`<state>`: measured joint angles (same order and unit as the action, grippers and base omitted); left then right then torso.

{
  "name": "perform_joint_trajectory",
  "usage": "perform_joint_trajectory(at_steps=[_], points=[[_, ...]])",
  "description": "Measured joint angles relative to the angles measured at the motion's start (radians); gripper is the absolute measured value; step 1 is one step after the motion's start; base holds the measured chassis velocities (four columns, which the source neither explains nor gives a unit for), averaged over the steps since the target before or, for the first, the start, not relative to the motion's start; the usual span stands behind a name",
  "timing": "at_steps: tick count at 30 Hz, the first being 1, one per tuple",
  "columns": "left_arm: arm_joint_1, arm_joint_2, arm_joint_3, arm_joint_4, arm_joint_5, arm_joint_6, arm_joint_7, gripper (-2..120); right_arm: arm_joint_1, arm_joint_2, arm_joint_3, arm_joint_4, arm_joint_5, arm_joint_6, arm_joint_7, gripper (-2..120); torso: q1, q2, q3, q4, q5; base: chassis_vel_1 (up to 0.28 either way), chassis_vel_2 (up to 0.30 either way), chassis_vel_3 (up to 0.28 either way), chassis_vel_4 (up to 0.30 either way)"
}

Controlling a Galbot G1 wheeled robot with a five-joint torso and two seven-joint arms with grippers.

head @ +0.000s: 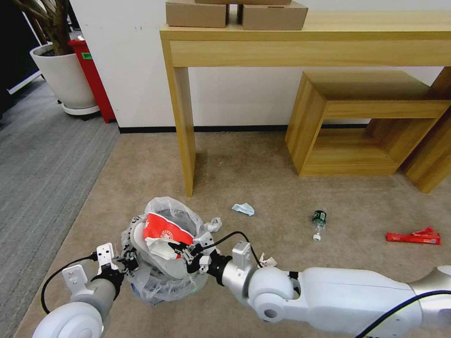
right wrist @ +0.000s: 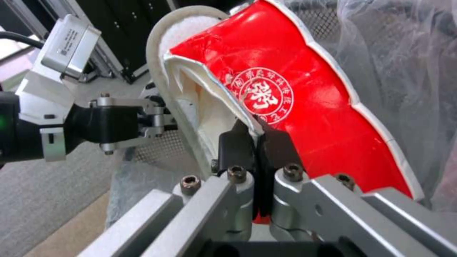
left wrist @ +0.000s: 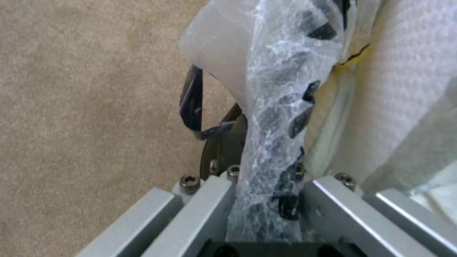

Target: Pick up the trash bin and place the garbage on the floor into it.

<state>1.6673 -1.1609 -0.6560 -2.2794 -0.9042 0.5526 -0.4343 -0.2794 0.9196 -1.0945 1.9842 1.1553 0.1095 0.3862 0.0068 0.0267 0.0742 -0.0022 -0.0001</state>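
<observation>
Two grippers: my left gripper (head: 126,264) pinches the bin (head: 167,281) liner; my right gripper (head: 181,252) pinches the cup (head: 164,230) over it.
In bin: slipper (right wrist: 164,64).
Left on floor: bottle (head: 319,218), wrapper (head: 413,238), paper (head: 243,209).

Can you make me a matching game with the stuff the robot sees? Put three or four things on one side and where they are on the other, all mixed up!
Things:
1. red paper cup
2. green-labelled bottle
3. red wrapper
4. cardboard boxes

Places:
A. on top of the wooden table
B. lying on the carpet, farthest to the robot's right
C. pinched by the right hand over the trash bin
D. lying on the carpet in front of the low wooden shelf

Pairs: 1-C, 2-D, 3-B, 4-A

The left hand grips the bin's plastic bag.
</observation>
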Motion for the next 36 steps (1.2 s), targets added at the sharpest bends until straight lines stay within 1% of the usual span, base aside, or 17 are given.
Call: perform_joint_trajectory(at_steps=[6, 8, 9, 12, 14, 15, 16, 19, 20, 23, 24, 25, 27, 29, 30, 32, 36], points=[[0.001, -0.005, 0.004, 0.011, 0.008, 0.000, 0.005, 0, -0.009, -0.005, 0.006, 0.002, -0.016, -0.001, 0.000, 2, 0.000, 0.000, 0.000, -0.0001, 0.0000, 0.000, 0.000, 0.000, 0.000], [0.001, -0.004, 0.004, 0.018, 0.011, -0.001, 0.006, 0, -0.014, -0.013, 0.016, 0.022, -0.017, 0.000, -0.009, 11, 0.000, 0.000, 0.000, -0.0001, 0.0000, 0.000, 0.000, 0.000, 0.000], [0.001, -0.004, 0.004, 0.018, 0.011, -0.001, 0.006, 0, -0.014, -0.013, 0.016, 0.022, -0.017, 0.000, -0.009, 11, 0.000, 0.000, 0.000, -0.0001, 0.0000, 0.000, 0.000, 0.000, 0.000], [0.001, -0.008, 0.002, 0.023, 0.014, -0.002, 0.006, 0, -0.018, -0.027, 0.022, 0.046, -0.018, 0.002, -0.019, 26, 0.000, 0.000, 0.000, -0.0001, 0.0001, 0.000, 0.000, 0.000, 0.000], [0.001, -0.008, 0.002, 0.023, 0.014, -0.002, 0.006, 0, -0.018, -0.027, 0.023, 0.046, -0.018, 0.003, -0.019, 26, 0.000, 0.000, 0.000, -0.0001, 0.0001, 0.000, 0.000, 0.000, 0.000], [0.002, -0.009, 0.002, 0.023, 0.015, -0.003, 0.006, 0, -0.020, -0.029, 0.023, 0.050, -0.020, 0.003, -0.020, 34, 0.000, 0.000, 0.000, -0.0001, 0.0001, 0.000, 0.000, 0.000, 0.000], [0.002, -0.009, 0.002, 0.023, 0.015, -0.003, 0.006, 0, -0.020, -0.029, 0.023, 0.050, -0.020, 0.003, -0.020, 34, 0.000, 0.000, 0.000, -0.0001, 0.0001, 0.000, 0.000, 0.000, 0.000], [0.006, -0.015, 0.001, 0.024, 0.022, -0.004, 0.006, 0, -0.027, -0.037, 0.028, 0.064, -0.030, 0.005, -0.022, 53, 0.000, 0.000, 0.000, -0.0001, 0.0002, 0.000, 0.000, 0.000, 0.000], [0.006, -0.015, 0.001, 0.024, 0.022, -0.004, 0.006, 0, -0.027, -0.037, 0.028, 0.064, -0.030, 0.005, -0.022, 53, 0.000, 0.000, 0.000, -0.0001, 0.0002, 0.000, 0.000, 0.000, 0.000], [0.015, -0.023, -0.001, 0.024, 0.031, -0.004, 0.006, 0, -0.040, -0.040, 0.048, 0.088, -0.030, 0.008, -0.023, 67, 0.000, 0.000, 0.000, -0.0001, 0.0002, 0.000, 0.000, 0.000, 0.000], [0.015, -0.023, -0.001, 0.024, 0.031, -0.004, 0.006, 0, -0.040, -0.040, 0.048, 0.088, -0.030, 0.008, -0.023, 67, 0.000, 0.000, 0.000, -0.0001, 0.0002, 0.000, 0.000, 0.000, 0.000], [0.018, -0.024, -0.002, 0.024, 0.034, -0.004, 0.007, 0, -0.044, -0.041, 0.055, 0.096, -0.028, 0.009, -0.025, 70, 0.000, 0.000, 0.000, -0.0001, 0.0001, 0.000, 0.000, 0.000, 0.000], [0.027, -0.027, -0.005, 0.025, 0.041, -0.007, 0.010, 0, -0.057, -0.043, 0.082, 0.119, -0.021, 0.009, -0.029, 82, 0.000, 0.000, 0.000, 0.0000, 0.0001, 0.000, 0.000, 0.000, 0.000], [0.028, -0.027, -0.007, 0.025, 0.042, -0.008, 0.010, 0, -0.058, -0.044, 0.085, 0.121, -0.020, 0.009, -0.029, 84, 0.000, 0.000, 0.000, 0.0000, 0.0001, 0.000, 0.000, 0.000, 0.000], [0.029, -0.028, -0.008, 0.025, 0.042, -0.009, 0.010, 0, -0.063, -0.046, 0.090, 0.123, -0.022, 0.009, -0.032, 90, 0.000, 0.000, 0.000, 0.0000, 0.0001, 0.000, 0.000, 0.000, 0.000], [0.030, -0.029, -0.009, 0.023, 0.042, -0.010, 0.010, 0, -0.072, -0.048, 0.095, 0.121, -0.029, 0.009, -0.034, 96, 0.000, 0.000, 0.000, -0.0001, 0.0001, 0.000, 0.000, 0.000, 0.000], [0.034, -0.030, -0.007, 0.023, 0.045, -0.011, 0.011, 0, -0.096, -0.048, 0.110, 0.113, -0.040, 0.010, -0.033, 98, 0.000, 0.000, 0.000, -0.0001, 0.0002, 0.000, 0.000, 0.000, 0.000]])
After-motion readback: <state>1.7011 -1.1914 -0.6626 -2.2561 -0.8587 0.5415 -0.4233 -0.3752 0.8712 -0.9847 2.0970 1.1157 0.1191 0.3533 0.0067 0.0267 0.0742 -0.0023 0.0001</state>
